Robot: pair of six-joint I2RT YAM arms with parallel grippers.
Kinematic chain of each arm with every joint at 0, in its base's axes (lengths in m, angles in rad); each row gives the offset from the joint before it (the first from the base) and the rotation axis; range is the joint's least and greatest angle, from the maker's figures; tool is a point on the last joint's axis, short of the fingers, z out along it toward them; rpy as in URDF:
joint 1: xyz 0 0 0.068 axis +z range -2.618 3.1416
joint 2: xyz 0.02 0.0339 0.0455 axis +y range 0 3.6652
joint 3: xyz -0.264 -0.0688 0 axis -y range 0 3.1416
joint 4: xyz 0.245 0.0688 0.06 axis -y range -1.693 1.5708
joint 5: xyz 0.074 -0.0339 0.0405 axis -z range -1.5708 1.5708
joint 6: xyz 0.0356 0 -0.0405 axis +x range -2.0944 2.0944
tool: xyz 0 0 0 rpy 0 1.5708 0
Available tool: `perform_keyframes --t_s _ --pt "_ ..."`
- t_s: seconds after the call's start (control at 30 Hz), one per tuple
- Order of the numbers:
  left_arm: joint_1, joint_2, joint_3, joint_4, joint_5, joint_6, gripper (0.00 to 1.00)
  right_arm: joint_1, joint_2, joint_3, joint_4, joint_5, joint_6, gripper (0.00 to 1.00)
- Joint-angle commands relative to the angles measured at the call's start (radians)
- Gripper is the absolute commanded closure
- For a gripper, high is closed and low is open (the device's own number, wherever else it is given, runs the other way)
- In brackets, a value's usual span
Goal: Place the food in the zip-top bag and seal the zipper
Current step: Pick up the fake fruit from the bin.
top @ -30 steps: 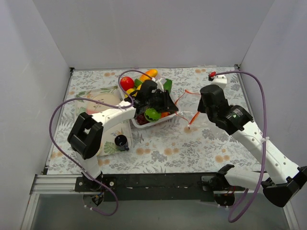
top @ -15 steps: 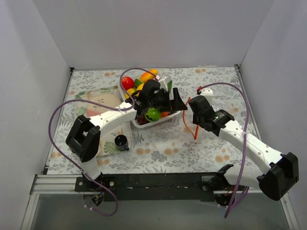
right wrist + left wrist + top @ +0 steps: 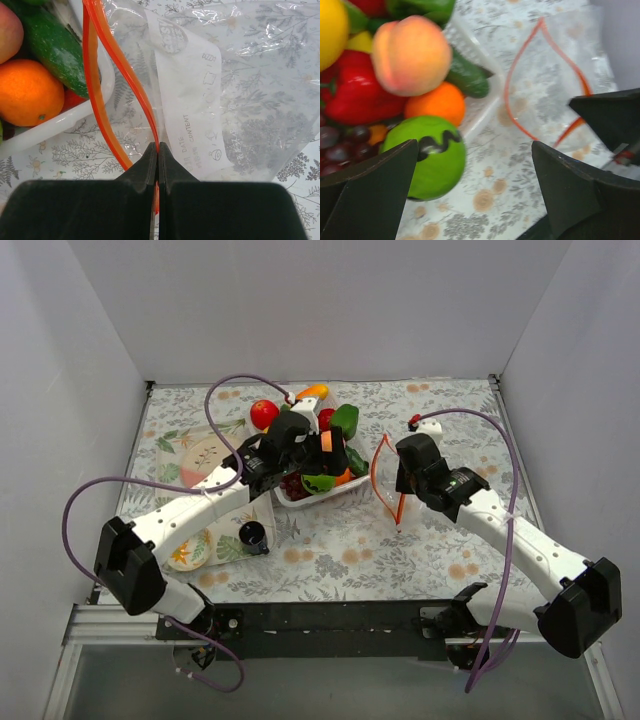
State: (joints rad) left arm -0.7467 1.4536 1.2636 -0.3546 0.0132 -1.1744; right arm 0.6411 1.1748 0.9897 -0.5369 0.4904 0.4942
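Clear crinkly zip-top bag lay just beside the white plastic tray of glossy toy food. My right gripper was clenched on its orange-red zipper strip; my left gripper was spread and empty. Correct procedure, in my judgement, was to hold the mouth wide and steady.

Tray centre-far, food piled in it. Zip-top bag just right of tray, zipper toward tray. Plate left; cup near-left of tray.

The tabletop is covered in a floral print. A white tray sits near its middle, with the clear bag just beside it on the right. A small black cup stands nearer the front.
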Motion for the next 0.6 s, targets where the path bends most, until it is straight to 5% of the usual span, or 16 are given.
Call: perform_keyframes --t_s 0.0,0.47,0.57 --pt "-0.017 0.007 -0.044 -0.11 -0.255 0.09 0.02 -0.004 0.003 0.03 0.055 -0.045 -0.002 0.99" --pt "-0.094 0.102 -0.043 -0.127 -0.464 0.125 0.02 -0.006 -0.003 0.023 0.061 -0.076 0.01 0.99" --pt "-0.097 0.097 -0.044 -0.127 -0.472 0.117 0.12 -0.008 -0.004 0.023 0.063 -0.076 0.01 0.99"
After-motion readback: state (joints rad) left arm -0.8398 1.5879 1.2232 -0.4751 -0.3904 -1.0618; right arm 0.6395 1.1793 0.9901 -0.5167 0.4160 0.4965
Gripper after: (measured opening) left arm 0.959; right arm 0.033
